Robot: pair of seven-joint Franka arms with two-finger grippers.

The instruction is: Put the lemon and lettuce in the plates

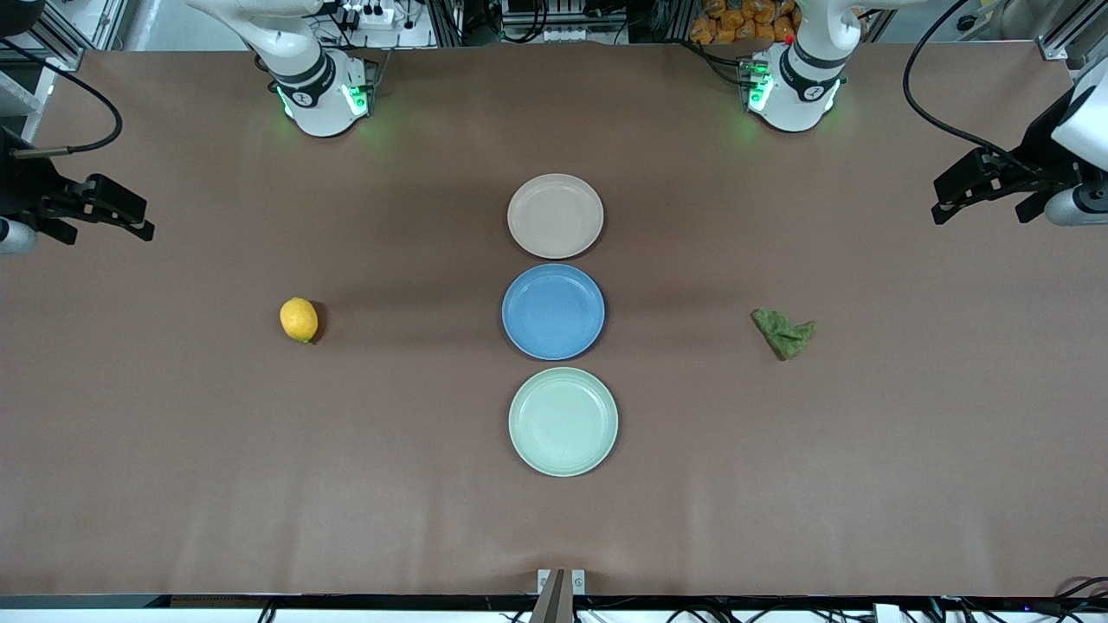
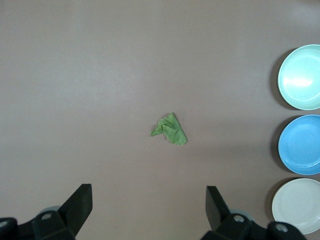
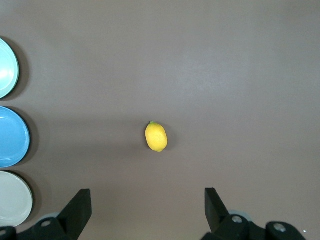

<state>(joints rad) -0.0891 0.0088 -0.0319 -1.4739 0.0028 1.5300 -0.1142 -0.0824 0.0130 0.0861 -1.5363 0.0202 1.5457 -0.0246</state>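
Risk: lemon (image 1: 299, 319), lying bare on counter (image 1: 260, 484) mid-left of frame, likely rolls if pinched off-centre. Lettuce (image 1: 783, 334), mid-right, lies flat and limp; fingers may scrape counter or miss. Blue plate (image 1: 553, 311) between beige plate (image 1: 555, 215) and green plate (image 1: 563, 421), frame centre: wrong-plate drop possible.

Pose: left hand (image 2: 149, 210) spread, empty, raised at right edge; right hand (image 3: 148, 210) spread, empty, raised at left edge.
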